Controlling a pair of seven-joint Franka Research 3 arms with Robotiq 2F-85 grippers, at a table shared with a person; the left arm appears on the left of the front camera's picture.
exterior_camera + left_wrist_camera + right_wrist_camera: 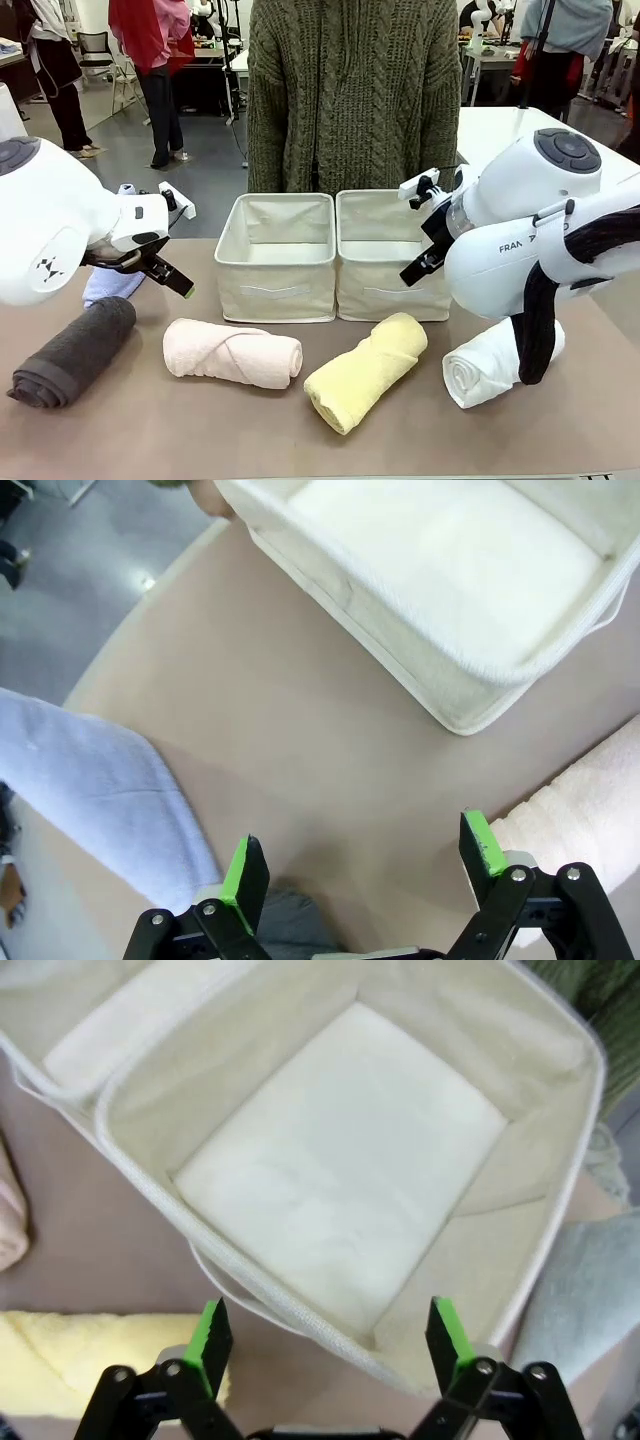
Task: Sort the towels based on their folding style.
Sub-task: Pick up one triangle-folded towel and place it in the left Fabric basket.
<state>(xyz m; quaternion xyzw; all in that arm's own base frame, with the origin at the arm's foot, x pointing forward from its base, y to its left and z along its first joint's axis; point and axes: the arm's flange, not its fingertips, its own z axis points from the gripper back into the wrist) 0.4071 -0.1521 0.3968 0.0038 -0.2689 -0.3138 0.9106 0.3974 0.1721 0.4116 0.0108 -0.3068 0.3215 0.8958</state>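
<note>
Left wrist view — spread fingers (243, 875) over table (300, 730), seemingly pale-blue towel (100, 790) beside.

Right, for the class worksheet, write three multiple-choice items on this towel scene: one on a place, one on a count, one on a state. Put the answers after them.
1. Which colour of towel lies between the dark grey towel and the yellow towel?
A white; B pink; C pale blue.

2. How many cream bins stand behind the row of towels?
A one; B two; C three.

3. How does the left pincer stand?
A open, holding nothing; B shut on a towel; C shut on a bin's rim.

Answers:
1 B, the pink towel lies between those two in the front row.
2 B, two bins stand side by side.
3 A, it gapes wide with nothing gripped in it.
</note>
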